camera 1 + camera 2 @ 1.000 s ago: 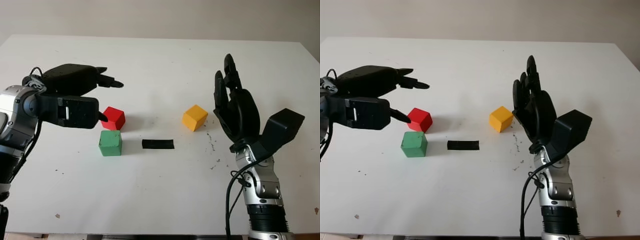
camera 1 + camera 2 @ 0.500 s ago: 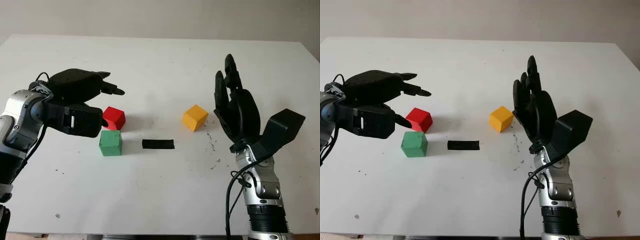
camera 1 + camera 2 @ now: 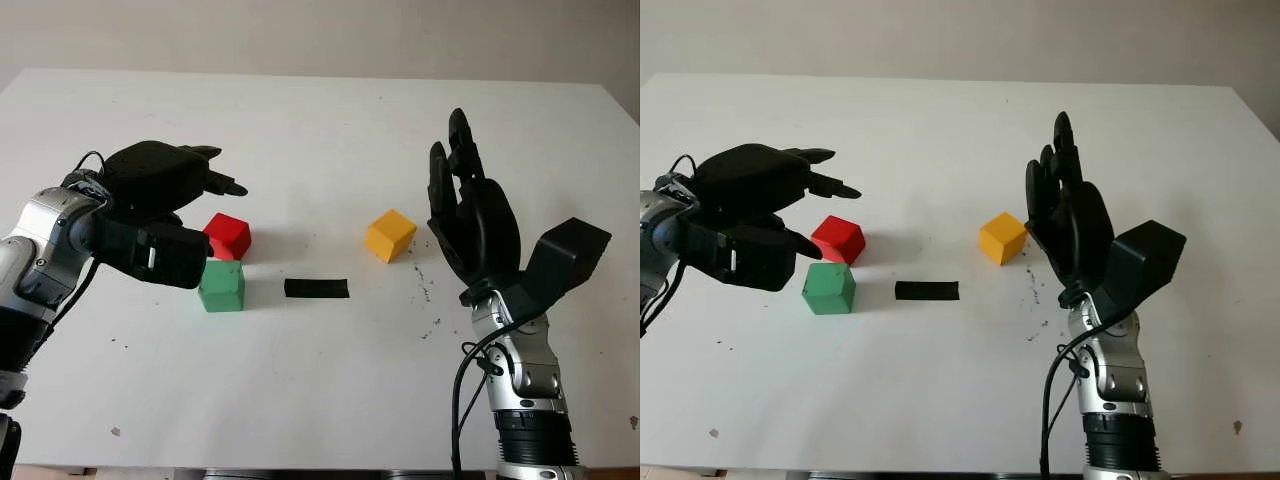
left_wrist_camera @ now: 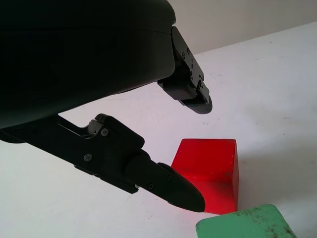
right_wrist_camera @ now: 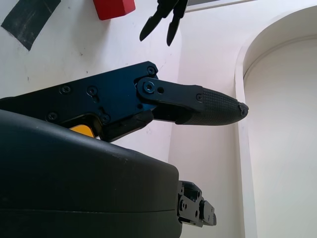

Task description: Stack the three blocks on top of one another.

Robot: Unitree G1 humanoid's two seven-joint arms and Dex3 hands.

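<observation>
A red block [image 3: 229, 236] sits left of the table's middle, and a green block [image 3: 221, 285] lies just in front of it. My left hand [image 3: 215, 210] hovers open over the left side of the red block [image 4: 210, 169], its fingers [image 4: 168, 184] on either side of it and apart from it; the green block's corner [image 4: 242, 225] shows close by. A yellow block [image 3: 389, 235] stands to the right of the middle. My right hand [image 3: 468, 215] is raised upright and open just right of the yellow block, holding nothing.
A strip of black tape [image 3: 316, 288] lies flat between the green and yellow blocks. Dark specks [image 3: 424, 285] mark the white table [image 3: 320, 400] near my right hand. The table's far edge meets a pale wall.
My left hand has turned slightly but has barely moved from its place near the red and green blocks. The blocks and my right hand have not moved.
</observation>
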